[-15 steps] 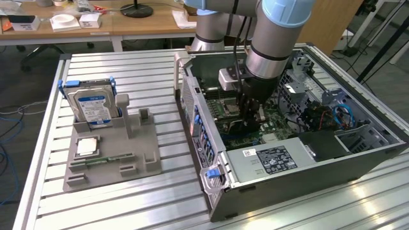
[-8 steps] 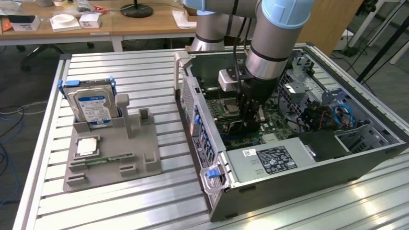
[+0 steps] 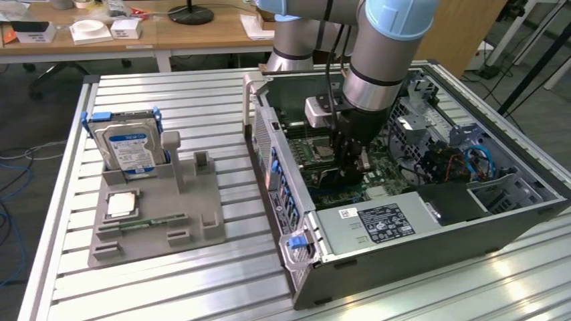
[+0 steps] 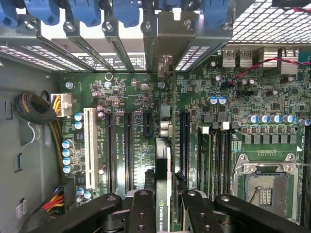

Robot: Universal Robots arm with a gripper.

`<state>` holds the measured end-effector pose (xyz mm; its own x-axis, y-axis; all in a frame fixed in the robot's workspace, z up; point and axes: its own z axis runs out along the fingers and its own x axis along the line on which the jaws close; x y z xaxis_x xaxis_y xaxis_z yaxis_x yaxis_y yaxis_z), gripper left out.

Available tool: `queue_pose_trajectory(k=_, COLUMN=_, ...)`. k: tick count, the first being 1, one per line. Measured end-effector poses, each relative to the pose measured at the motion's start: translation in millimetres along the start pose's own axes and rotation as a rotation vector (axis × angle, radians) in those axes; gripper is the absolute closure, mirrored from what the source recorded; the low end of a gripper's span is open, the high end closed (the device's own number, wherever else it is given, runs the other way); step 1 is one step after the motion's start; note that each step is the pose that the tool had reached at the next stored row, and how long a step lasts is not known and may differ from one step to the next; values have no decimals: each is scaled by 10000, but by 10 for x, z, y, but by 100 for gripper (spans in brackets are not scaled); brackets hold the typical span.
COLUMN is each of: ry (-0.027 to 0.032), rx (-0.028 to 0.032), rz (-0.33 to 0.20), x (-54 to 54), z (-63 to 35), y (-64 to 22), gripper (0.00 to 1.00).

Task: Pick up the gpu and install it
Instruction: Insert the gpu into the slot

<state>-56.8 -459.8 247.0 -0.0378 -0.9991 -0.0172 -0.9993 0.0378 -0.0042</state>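
Observation:
The gpu is seen edge-on in the wrist view as a thin dark card with an NVIDIA label. Its silver bracket reaches the rear slot openings of the case. My gripper is shut on the card, with one black finger on each side of it. The card stands upright over the green motherboard, in line with a long black expansion slot. Whether it is seated in the slot I cannot tell. In the exterior view my gripper reaches down inside the open computer case.
A grey fixture at the exterior view's left holds a silver hard drive, a processor and a memory stick. Inside the case are a power supply, an open processor socket, blue slot clips and a cable bundle.

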Motion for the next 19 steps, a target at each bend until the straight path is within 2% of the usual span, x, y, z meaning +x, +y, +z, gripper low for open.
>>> queue_pose_trajectory(k=19, ry=6, rx=18, rz=-1, x=2, z=58, y=0, gripper=74)
